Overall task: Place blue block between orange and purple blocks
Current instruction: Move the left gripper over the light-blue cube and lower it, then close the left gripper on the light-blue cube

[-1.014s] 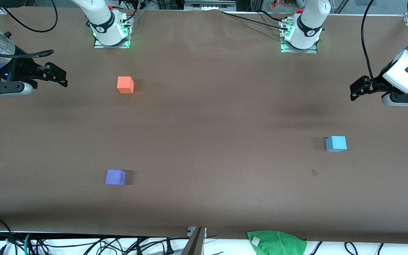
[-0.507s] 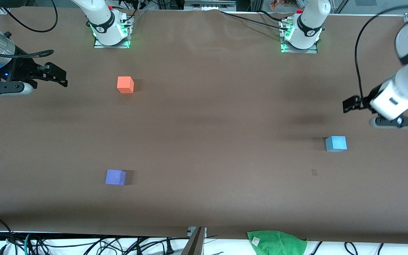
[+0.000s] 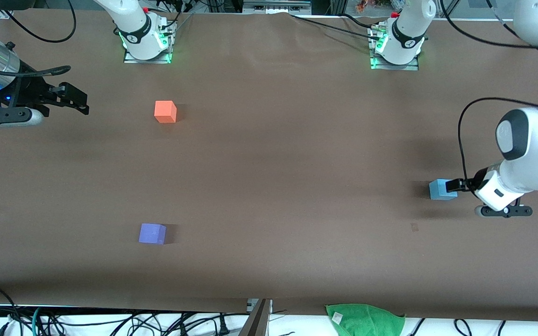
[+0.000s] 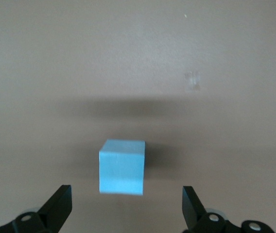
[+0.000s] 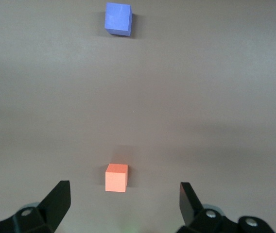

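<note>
**Left gripper right over the blue block, nothing grabbed**

So the blue block (image 3: pixel 441 189) is sitting flat on the brown table (image 3: pixel 278 177) down at the left arm's end. The left gripper (image 4: pixel 127 206) is hanging over the table right at the block, and in its wrist view the fingers (image 4: pixel 59 204) are spread wide apart, one off each side of the cube with a clear gap on both sides. Not touching it as far as I can see. From the front view one dark fingertip overlaps the block's edge, and the gripper's shadow falls on the table around it.

The orange block (image 3: pixel 165 111) and the purple block (image 3: pixel 152 233) are both toward the right arm's end, well apart from each other, orange farther from the front camera and purple nearer. The blue one is well apart from both.

The right gripper (image 5: pixel 123 204) is just waiting over the table edge at its own end, fingers (image 5: pixel 58 199) apart, holding nothing, with the orange and purple blocks in its wrist view.

A green cloth (image 3: pixel 366 319) lies off the table's near edge.
</note>
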